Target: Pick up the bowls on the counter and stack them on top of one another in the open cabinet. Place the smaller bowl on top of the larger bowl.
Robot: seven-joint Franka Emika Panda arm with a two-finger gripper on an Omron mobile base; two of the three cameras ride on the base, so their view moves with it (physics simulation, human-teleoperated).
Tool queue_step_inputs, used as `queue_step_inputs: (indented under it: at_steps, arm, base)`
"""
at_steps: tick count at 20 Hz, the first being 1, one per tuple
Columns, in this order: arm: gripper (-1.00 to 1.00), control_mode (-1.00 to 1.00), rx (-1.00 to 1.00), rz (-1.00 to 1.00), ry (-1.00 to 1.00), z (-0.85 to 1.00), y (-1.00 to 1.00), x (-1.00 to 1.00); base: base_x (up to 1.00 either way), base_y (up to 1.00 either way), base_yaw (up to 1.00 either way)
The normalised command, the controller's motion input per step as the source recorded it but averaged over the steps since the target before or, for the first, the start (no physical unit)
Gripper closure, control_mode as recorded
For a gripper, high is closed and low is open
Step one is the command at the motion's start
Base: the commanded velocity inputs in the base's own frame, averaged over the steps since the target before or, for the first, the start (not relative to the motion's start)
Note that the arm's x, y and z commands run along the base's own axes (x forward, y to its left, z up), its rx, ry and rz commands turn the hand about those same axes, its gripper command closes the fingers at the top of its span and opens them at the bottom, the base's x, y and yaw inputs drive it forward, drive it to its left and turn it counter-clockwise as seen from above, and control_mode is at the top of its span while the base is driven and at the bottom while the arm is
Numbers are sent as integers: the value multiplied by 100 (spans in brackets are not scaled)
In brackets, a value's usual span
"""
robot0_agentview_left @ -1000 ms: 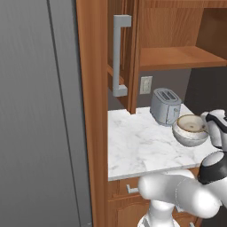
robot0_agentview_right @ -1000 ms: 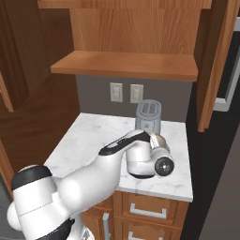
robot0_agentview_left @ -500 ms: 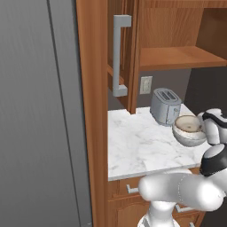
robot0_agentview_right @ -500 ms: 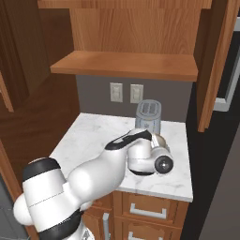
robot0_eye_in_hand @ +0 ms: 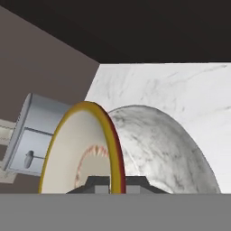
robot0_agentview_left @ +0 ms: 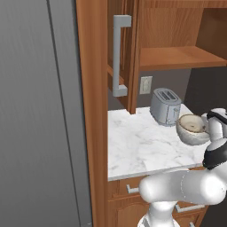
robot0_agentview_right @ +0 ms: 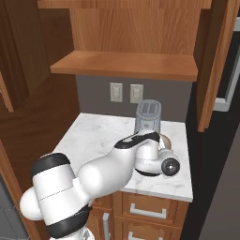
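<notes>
One bowl (robot0_agentview_left: 193, 129) is pinched by its rim in our gripper (robot0_eye_in_hand: 116, 182), a finger on either side of the tan-brown edge, and it looks raised a little off the counter (robot0_agentview_left: 142, 146), just beside the toaster (robot0_agentview_left: 165, 106). We judge it stiff, smooth-glazed and breakable, so a rim grip like this may let it swing or slip. We should carry it level and slowly to the open cabinet (robot0_agentview_right: 124, 65) shelf above, setting it down gently.

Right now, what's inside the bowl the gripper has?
Bowl interior shows bare cream with a faint reddish ring pattern, nothing in it. The gripper, shut on the rim, covers the part beneath its fingertips.
</notes>
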Motion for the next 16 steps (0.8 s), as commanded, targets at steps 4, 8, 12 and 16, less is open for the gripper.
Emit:
queue_step_inputs:
  at_steps: [4, 8, 12, 16]
  arm:
    - [100, -100, 0, 0, 0, 0, 0, 0]
    - [100, -100, 0, -3, 0, 11, 8, 0]
    - [100, -100, -1, -8, 0, 25, 19, 0]
    - [100, -100, -1, 0, 0, 1, 0, -12]
  base:
    - [0, 0, 0]
    - [0, 0, 0]
    - [0, 0, 0]
    - [0, 0, 0]
